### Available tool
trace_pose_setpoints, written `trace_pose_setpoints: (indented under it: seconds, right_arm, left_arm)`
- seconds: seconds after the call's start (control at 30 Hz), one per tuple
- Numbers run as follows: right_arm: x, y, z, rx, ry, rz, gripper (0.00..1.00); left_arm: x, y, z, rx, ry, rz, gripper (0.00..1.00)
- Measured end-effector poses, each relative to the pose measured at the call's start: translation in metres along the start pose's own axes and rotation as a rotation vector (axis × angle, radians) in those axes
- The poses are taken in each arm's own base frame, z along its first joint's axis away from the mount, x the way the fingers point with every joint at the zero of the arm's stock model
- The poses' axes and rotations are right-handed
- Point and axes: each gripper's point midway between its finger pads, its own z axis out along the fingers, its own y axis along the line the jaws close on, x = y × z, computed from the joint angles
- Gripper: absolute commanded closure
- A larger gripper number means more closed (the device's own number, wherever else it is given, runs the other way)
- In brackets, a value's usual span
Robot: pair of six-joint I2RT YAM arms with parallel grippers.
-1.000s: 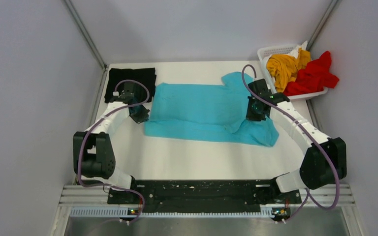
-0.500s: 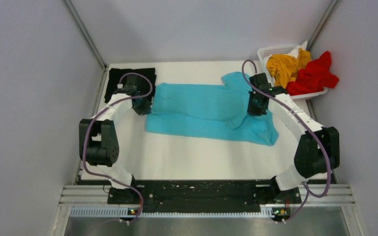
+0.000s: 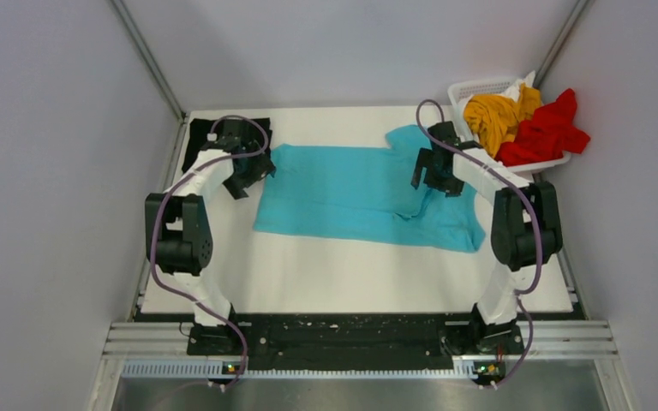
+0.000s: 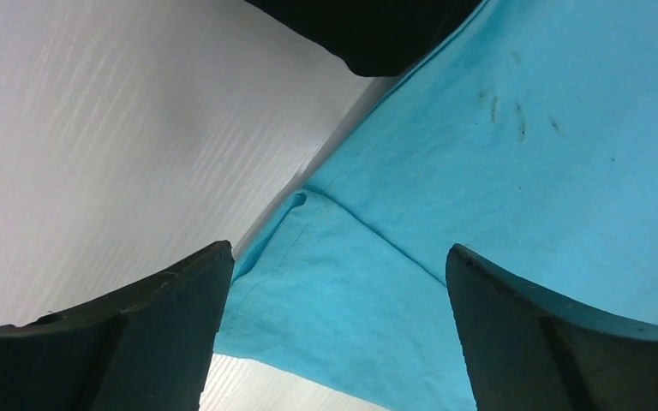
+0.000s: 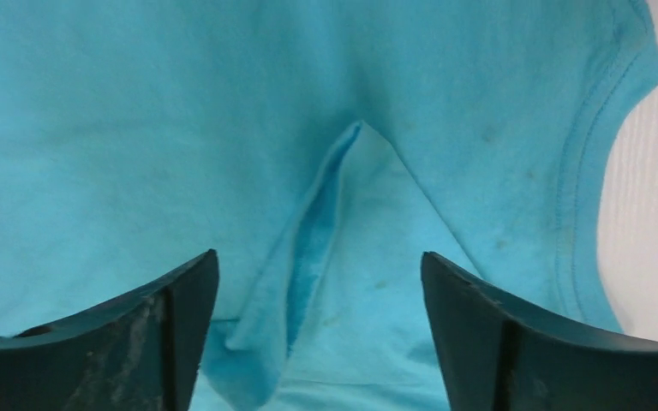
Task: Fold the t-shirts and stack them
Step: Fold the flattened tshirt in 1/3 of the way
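A turquoise t-shirt [image 3: 351, 193] lies folded lengthwise across the middle of the white table. My left gripper [image 3: 255, 175] hovers open over its left end. In the left wrist view the left gripper [image 4: 338, 257] has its fingers spread above the shirt's layered corner [image 4: 514, 154], holding nothing. My right gripper [image 3: 426, 174] stands open over the shirt's right part. In the right wrist view the right gripper [image 5: 319, 257] frames a cloth crease [image 5: 180, 128] near the collar. A folded black t-shirt [image 3: 201, 137] lies at the back left. Mustard yellow [image 3: 493, 116] and red [image 3: 548, 133] t-shirts sit bunched in the basket.
A white lattice basket [image 3: 471, 88] stands at the back right corner, partly past the table edge. Grey walls close in the table on the left, back and right. Bare white table [image 3: 351, 274] stretches in front of the turquoise shirt.
Both grippers were shut on the turquoise shirt's near edge and carried it toward the back. Now both are open and the cloth lies released and flatter.
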Motion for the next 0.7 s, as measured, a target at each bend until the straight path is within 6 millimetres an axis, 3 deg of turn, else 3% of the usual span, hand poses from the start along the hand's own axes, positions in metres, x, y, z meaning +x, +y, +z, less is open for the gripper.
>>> trace_pose_setpoints:
  seconds: [0.03, 0.17, 0.33, 0.5, 0.7]
  right_arm:
    - [-0.004, 0.002, -0.002, -0.013, -0.017, 0.003, 0.02]
    - [-0.006, 0.007, -0.022, -0.090, -0.078, 0.011, 0.01]
    - [0.034, 0.014, -0.042, -0.246, -0.047, 0.019, 0.01]
    - [0.078, 0.027, -0.036, -0.362, 0.040, 0.028, 0.01]
    - [0.065, 0.060, -0.019, -0.448, 0.030, 0.011, 0.01]
  left_arm:
    - [-0.001, -0.001, -0.002, 0.005, -0.004, 0.003, 0.01]
    - [0.000, -0.005, -0.009, 0.035, -0.001, 0.012, 0.01]
    - [0.013, -0.006, -0.012, 0.076, 0.041, 0.027, 0.01]
    - [0.032, 0.003, -0.010, 0.076, 0.089, 0.032, 0.01]
    - [0.038, 0.006, -0.013, 0.080, 0.100, 0.034, 0.01]
